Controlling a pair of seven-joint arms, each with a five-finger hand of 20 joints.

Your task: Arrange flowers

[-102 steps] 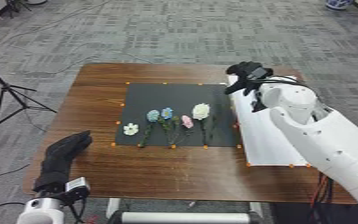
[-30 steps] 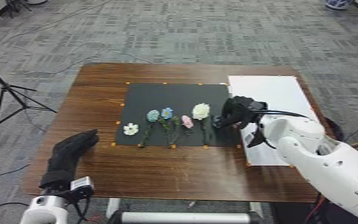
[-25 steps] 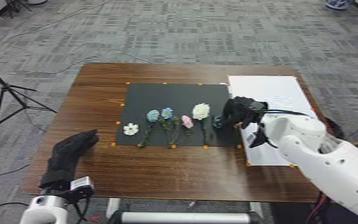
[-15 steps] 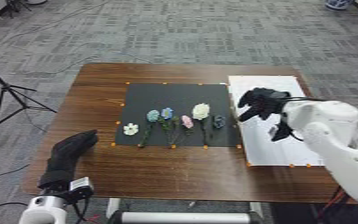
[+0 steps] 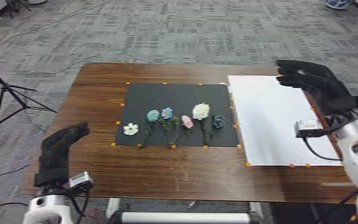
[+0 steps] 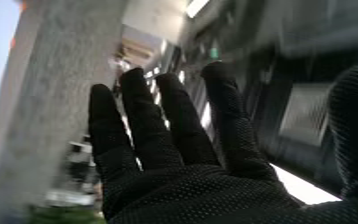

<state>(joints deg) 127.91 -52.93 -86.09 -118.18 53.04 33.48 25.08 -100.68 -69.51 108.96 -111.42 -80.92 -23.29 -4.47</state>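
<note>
Now R hand (image 5: 319, 84) away from dark flwr (image 5: 218, 121), over white sheet's (image 5: 278, 125) far R corner, fingers straight, spread.

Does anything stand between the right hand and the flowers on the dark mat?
Nothing visible does. The right hand is at the far right corner of the white sheet; only that flat sheet lies between it and the flowers on the dark mat.

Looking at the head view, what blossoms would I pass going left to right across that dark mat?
Small white blossom → light blue blossom → deeper blue blossom → pale pink blossom → large creamy-white blossom → dark blue-green blossom.
</note>
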